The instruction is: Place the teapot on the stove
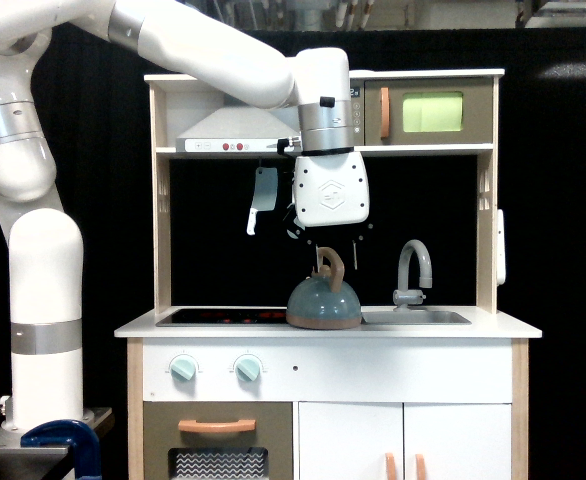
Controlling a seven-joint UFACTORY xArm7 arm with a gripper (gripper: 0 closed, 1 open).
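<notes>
A toy play kitchen of pale wood and white panels point(328, 372) stands against a black backdrop. Its white countertop point(493, 324) carries a flat glossy black cooktop panel with red ring marks, the stove point(218, 316), on the exterior view's left, and a grey sink basin point(418, 317) with a curved grey faucet point(414, 270) on the right. The squat grey-green teapot with a tan arched handle and tan base rim point(323, 301) sits upright between them, at the right end of the stove and beside the sink; whether its base overlaps the stove edge cannot be told.

The white robot arm's gripper point(335, 252) hangs straight above the teapot handle. Its dark fingers straddle the top of the handle, set wide apart; whether they touch it cannot be told.

Above, a shelf point(413, 150) holds a toy microwave point(428, 111) and a range hood point(235, 130). A small blue-grey utensil point(263, 192) hangs under the hood, just left of the gripper body. The stove surface left of the teapot lies open, bounded by the wooden side post point(160, 210)
</notes>
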